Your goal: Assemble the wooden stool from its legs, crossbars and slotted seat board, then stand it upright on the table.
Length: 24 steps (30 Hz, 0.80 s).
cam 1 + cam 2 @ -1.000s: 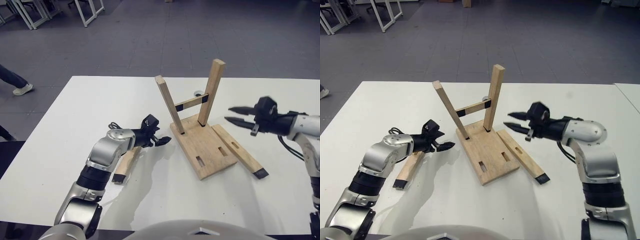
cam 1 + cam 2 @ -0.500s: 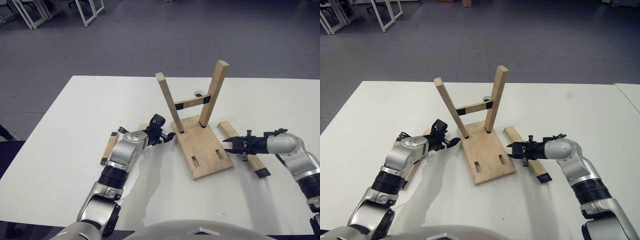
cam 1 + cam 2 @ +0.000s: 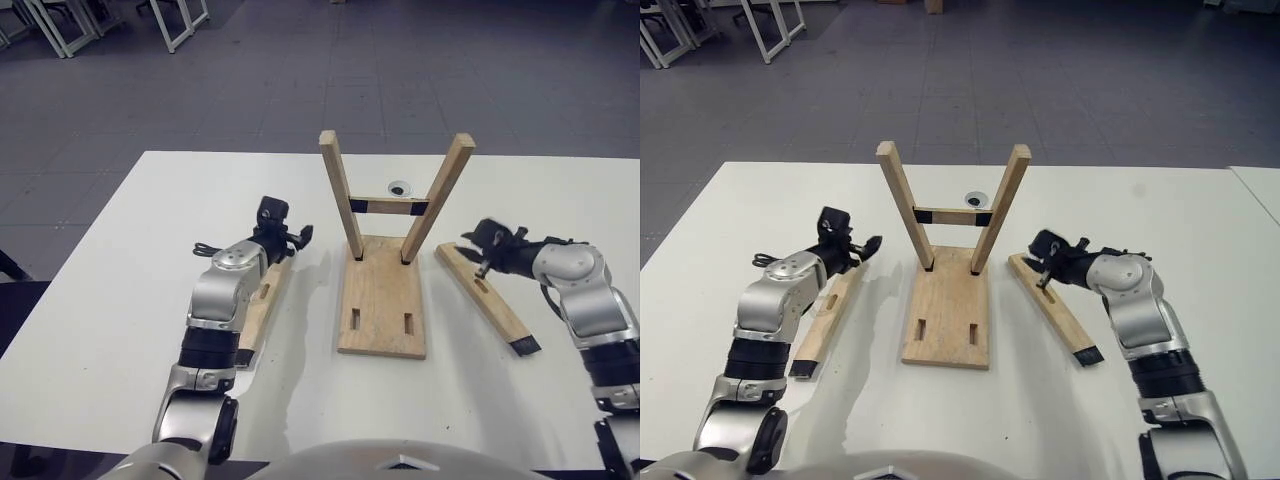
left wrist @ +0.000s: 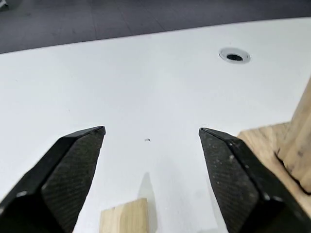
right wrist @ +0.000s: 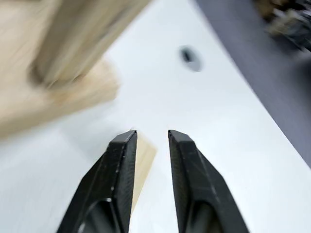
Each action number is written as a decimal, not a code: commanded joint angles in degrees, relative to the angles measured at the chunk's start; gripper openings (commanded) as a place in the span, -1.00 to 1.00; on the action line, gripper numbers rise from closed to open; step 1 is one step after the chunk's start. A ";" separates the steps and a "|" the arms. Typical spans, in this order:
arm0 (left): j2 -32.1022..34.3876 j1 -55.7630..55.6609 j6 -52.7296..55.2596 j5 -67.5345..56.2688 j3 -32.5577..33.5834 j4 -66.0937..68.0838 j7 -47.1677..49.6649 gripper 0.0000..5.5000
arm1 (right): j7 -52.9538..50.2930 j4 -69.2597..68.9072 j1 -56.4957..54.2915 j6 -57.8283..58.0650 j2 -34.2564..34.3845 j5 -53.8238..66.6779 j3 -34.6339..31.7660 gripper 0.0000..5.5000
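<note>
Seen from the wrists, the left gripper (image 4: 151, 130) jaws are held wide apart over a loose leg (image 4: 124, 216). The right gripper (image 5: 152, 133) jaws are held narrowly apart at another leg (image 5: 145, 150). The seat board (image 3: 385, 310) is laid mid-way on the desk (image 3: 130, 260), well apart from its edges.

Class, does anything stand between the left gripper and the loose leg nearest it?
Nothing visible does: the open left gripper hangs at the far end of that loose leg, with no other part between them.

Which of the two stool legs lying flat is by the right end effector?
The leg right of the seat board, with the right end effector at its far end. The other leg lies left of the board.
</note>
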 commanded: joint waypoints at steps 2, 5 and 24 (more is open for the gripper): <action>-3.12 -3.68 -3.52 1.26 0.54 -0.53 4.66 0.09 | -15.63 -4.71 -5.01 12.67 12.68 3.14 -6.22 -0.87; -4.98 -5.64 -5.31 2.15 -0.01 -0.34 6.88 0.09 | -22.59 -5.69 -7.14 17.77 17.96 4.64 -9.56 -0.90; 2.19 -3.89 0.18 10.48 -4.68 -4.57 9.12 0.09 | -21.45 -6.85 -7.33 19.94 9.74 5.05 -1.81 -0.90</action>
